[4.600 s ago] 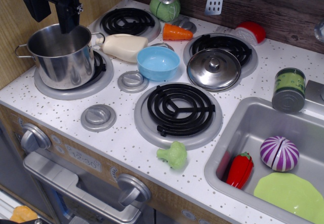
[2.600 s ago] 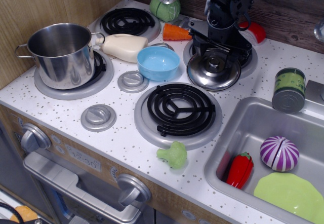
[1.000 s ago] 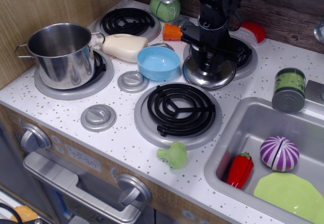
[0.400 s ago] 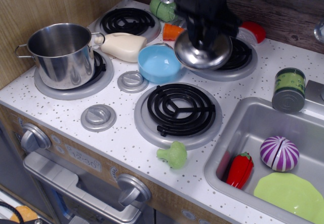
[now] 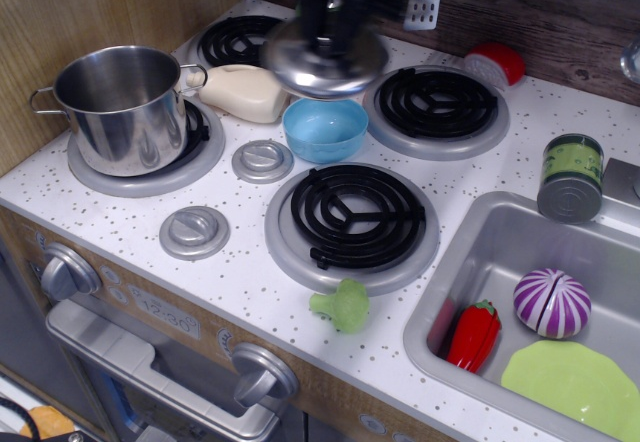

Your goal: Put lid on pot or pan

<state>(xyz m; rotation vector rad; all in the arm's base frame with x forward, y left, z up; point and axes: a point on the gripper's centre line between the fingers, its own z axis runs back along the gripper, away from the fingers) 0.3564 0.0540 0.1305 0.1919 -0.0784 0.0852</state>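
The shiny steel pot [image 5: 118, 107] stands open on the front left burner, its two loop handles to the sides. The round steel lid [image 5: 323, 62] hangs in the air above the light blue bowl [image 5: 325, 129], blurred by motion. My gripper [image 5: 330, 24] is shut on the lid's centre knob from above; its black body is blurred and partly cut off at the top edge. The lid is well to the right of the pot and higher than its rim.
A cream bottle [image 5: 243, 92] lies between pot and bowl. Grey knob discs [image 5: 262, 160] [image 5: 194, 231] sit on the counter. Broccoli [image 5: 342, 305] lies at the front. A green can [image 5: 571, 175] stands by the sink [image 5: 470, 262], which holds an onion, a pepper and a green plate.
My gripper came from the pot to the lid on the back right burner, closed on its knob, lifted it, and has carried it left to above the blue bowl.
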